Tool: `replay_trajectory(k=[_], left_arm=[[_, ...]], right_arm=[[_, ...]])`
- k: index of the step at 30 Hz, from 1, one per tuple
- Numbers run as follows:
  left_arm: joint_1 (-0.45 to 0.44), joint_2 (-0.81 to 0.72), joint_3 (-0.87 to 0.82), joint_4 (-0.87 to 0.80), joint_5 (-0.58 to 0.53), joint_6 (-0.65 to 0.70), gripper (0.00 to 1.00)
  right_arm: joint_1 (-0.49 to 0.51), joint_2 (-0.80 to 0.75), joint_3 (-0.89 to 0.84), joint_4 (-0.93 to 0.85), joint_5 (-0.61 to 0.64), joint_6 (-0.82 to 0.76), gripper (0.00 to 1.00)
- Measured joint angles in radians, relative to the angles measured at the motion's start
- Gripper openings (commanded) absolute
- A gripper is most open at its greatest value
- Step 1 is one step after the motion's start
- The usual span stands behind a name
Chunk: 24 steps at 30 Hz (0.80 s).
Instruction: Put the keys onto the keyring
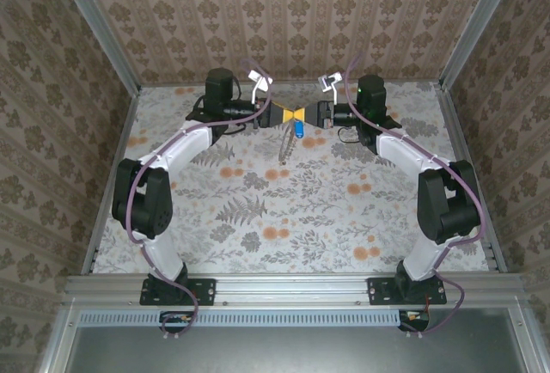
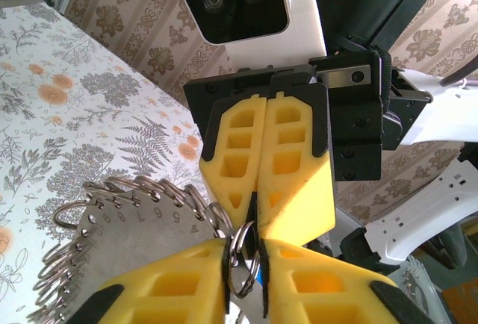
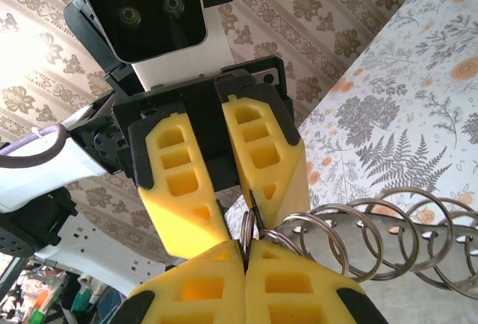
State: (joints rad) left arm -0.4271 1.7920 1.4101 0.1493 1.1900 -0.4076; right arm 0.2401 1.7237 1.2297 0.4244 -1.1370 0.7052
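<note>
- Table near you lies bare of the task's things, floral cloth between the two arm bases.
- At the far middle, your left gripper and right gripper meet tip to tip above the table.
- Left fingers are slightly parted around a small ring of the keyring.
- Right fingers are pressed together, pinching that ring.
- The keys hang just below, blue head showing.

Both arms reach to the far middle — the left gripper and right gripper meet tip to tip, the right's yellow fingers pressed together, the left's slightly parted.
</note>
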Motion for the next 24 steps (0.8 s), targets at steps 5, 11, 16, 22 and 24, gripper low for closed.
replay_trajectory(k=[5, 11, 16, 22, 24], left_arm=[[0.000, 0.000, 0.000, 0.006, 0.000, 0.000, 0.22], [0.002, 0.000, 0.000, 0.015, -0.008, -0.009, 0.12], [0.003, 0.000, 0.000, 0.021, -0.008, -0.017, 0.01], [0.002, 0.000, -0.001, 0.037, -0.007, -0.030, 0.00], [-0.002, 0.000, -0.006, 0.059, -0.010, -0.040, 0.00]], right_arm=[[0.000, 0.000, 0.000, -0.011, 0.000, -0.004, 0.00], [0.000, 0.000, 0.000, -0.011, 0.000, -0.014, 0.00], [0.000, 0.000, 0.000, -0.011, 0.000, -0.022, 0.00], [-0.001, 0.000, 0.000, -0.014, 0.006, -0.021, 0.31], [-0.001, 0.000, 0.000, -0.018, 0.014, -0.018, 0.42]])
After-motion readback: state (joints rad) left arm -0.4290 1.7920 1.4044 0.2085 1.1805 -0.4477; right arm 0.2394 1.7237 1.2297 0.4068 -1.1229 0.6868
